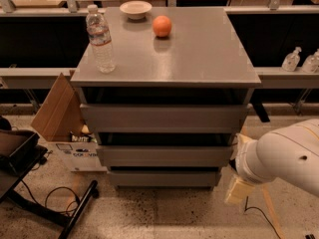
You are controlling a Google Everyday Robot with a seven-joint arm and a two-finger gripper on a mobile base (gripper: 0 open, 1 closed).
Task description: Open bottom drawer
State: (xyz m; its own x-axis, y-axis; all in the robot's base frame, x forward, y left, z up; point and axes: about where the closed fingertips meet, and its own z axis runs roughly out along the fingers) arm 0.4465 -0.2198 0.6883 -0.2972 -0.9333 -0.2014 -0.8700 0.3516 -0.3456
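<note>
The grey cabinet [199,49] stands in the middle with three drawers. The bottom drawer [163,179] is the lowest, shortest grey front, and it sits pushed in, flush under the middle drawer [164,156] and the larger top drawer [163,118]. My white arm [284,156] comes in from the right edge. My gripper [236,190] is a cream piece hanging low beside the cabinet's lower right corner, just right of the bottom drawer's front and level with it. It holds nothing that I can see.
On the cabinet top stand a water bottle [101,40], an orange [162,26] and a small bowl [135,9]. An open cardboard box [60,114] leans at the cabinet's left. A black stand [22,158] and cables [57,199] lie on the floor at left. Bottles [291,59] sit on the right shelf.
</note>
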